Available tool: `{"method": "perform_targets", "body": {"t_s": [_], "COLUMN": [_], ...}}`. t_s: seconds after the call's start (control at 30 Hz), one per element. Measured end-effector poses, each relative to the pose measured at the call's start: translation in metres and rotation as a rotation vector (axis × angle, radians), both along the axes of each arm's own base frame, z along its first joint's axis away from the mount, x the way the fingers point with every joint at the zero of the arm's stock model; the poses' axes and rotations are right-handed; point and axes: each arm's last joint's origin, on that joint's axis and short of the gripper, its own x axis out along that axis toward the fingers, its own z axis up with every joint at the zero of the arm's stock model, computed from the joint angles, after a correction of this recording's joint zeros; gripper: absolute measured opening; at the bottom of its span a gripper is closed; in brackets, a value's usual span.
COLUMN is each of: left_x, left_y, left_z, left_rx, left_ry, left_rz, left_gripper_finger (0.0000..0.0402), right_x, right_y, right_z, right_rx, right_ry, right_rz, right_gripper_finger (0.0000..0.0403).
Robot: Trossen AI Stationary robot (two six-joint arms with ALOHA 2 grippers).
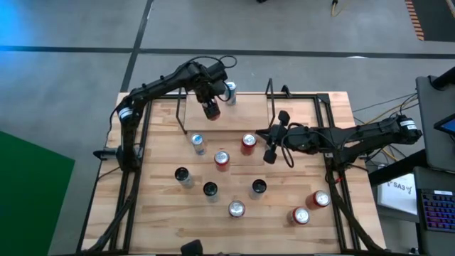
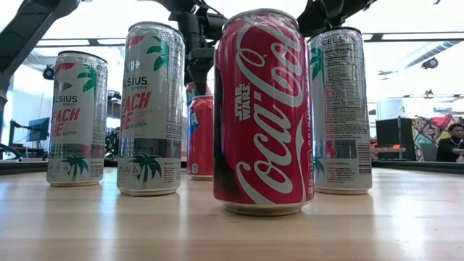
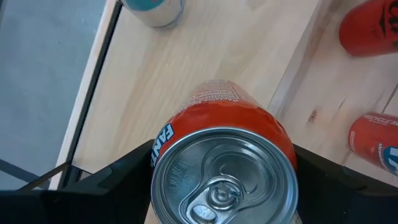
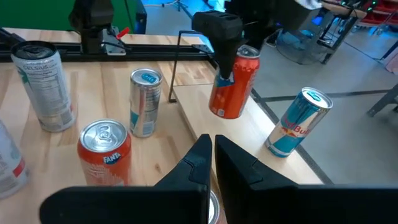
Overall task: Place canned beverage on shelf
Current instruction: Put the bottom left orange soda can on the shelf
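1. My left jaws pinch an orange Fanta aluminium can by its sides near the top, holding it just above the light wooden floor of the thin black wire shelf.
2. To set it well, I judge I should lower straight down until the base sits flat, clear of the blue-and-silver Red Bull can standing nearby on the shelf, then spread wide.
3. The can's long axis is nearly upright, slightly tilted, pull-tab end up.
4. My right jaws are pressed together, empty, waiting over the wooden desk.
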Motion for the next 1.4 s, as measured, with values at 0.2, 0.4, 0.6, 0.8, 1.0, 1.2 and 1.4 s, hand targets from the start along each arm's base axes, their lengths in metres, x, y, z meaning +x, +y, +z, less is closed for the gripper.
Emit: {"method": "perform_targets", "body": {"t_s": [0.2,0.4,0.6,0.8,1.0,1.2,1.4], "left_x": [0.0,0.0,-0.001,-0.003,-0.005,-0.01,-0.013], "left_y": [0.0,0.0,0.0,-0.001,0.0,0.004,0.008], "left_z": [-0.009,-0.009,-0.009,-0.01,-0.014,-0.025,-0.026], "left_rx": [-0.015,-0.022,-0.026,-0.041,-0.053,-0.072,-0.075], "left_ry": [0.021,0.018,0.017,0.04,0.056,0.093,0.097], "left_rz": [0.012,0.038,0.055,0.068,0.084,0.105,0.123], "left_gripper_finger": [0.0287,0.0287,0.0287,0.0287,0.0287,0.0287,0.0287], "right_x": [0.0,0.0,0.0,0.0,0.0,0.0,0.0], "right_y": [-0.001,-0.003,-0.003,-0.003,-0.003,-0.003,-0.003], "right_z": [0.0,0.0,-0.001,-0.001,-0.001,-0.001,-0.001], "right_rx": [-0.018,-0.023,-0.026,-0.027,-0.029,-0.031,-0.027], "right_ry": [0.008,0.011,0.018,0.02,0.021,0.022,0.021], "right_rz": [0.004,-0.002,-0.001,0.0,0.0,0.001,0.0], "right_gripper_finger": [0.0012,0.0012,0.0012,0.0012,0.0012,0.0012,0.0012]}}
